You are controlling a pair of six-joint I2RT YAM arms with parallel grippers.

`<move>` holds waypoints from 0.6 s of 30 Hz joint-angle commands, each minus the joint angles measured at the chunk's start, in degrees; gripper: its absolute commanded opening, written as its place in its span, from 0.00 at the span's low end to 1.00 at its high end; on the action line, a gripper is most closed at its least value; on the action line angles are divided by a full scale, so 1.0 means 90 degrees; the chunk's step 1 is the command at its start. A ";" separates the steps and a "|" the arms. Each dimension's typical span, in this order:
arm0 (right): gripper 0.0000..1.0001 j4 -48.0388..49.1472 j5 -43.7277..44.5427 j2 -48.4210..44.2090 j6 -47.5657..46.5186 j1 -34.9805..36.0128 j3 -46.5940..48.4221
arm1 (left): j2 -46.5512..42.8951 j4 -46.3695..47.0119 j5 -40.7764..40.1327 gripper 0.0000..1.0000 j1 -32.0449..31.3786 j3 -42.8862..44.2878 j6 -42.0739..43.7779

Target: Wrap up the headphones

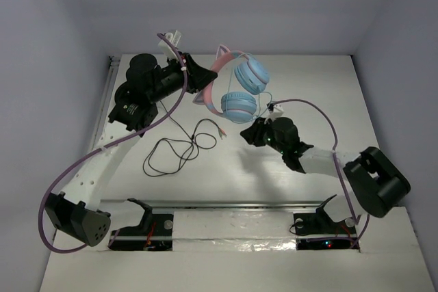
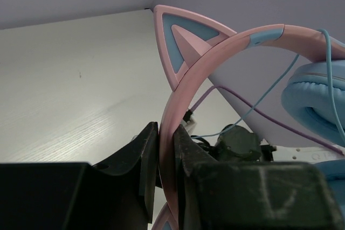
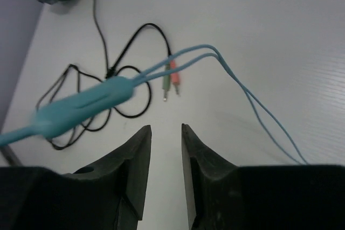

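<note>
Fingers of left gripper (image 2: 164, 130) clenched on headband (image 2: 215, 63); headphones (image 1: 239, 90) held up just beyond black cable (image 1: 179, 150). Right gripper (image 3: 165, 129) parted, empty, blue cable (image 3: 81, 106) above black cable. We reckon wrapping barely begun; next we pinch blue cable, wind round headband.

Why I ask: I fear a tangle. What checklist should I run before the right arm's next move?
1. Left gripper clamped on the pink headband: ok, shut on it.
2. Right gripper empty and ready: ok, open with nothing held.
3. Light blue cable inside the right gripper's opening: not ok, it runs ahead of the gripper, ungripped.
4. Inline remote out of the pinch spot: ok, it sits left of the gap.
5. Black cable separate from the blue one: cannot tell; they cross in the right wrist view.
</note>
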 commanded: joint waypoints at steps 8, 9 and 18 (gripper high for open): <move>0.27 -0.0464 0.0031 -0.1438 0.0082 -0.0015 -0.0471 | -0.0336 0.0572 0.0050 0.00 0.0038 0.0404 -0.0144; 0.27 -0.0475 0.0148 -0.1545 0.0111 -0.0015 -0.0539 | -0.0356 0.0514 0.0030 0.00 0.0038 0.0443 -0.0124; 0.61 -0.0184 0.0251 -0.1214 -0.0045 -0.0531 -0.0325 | -0.0492 0.0484 0.0108 0.00 0.0038 0.0414 -0.0153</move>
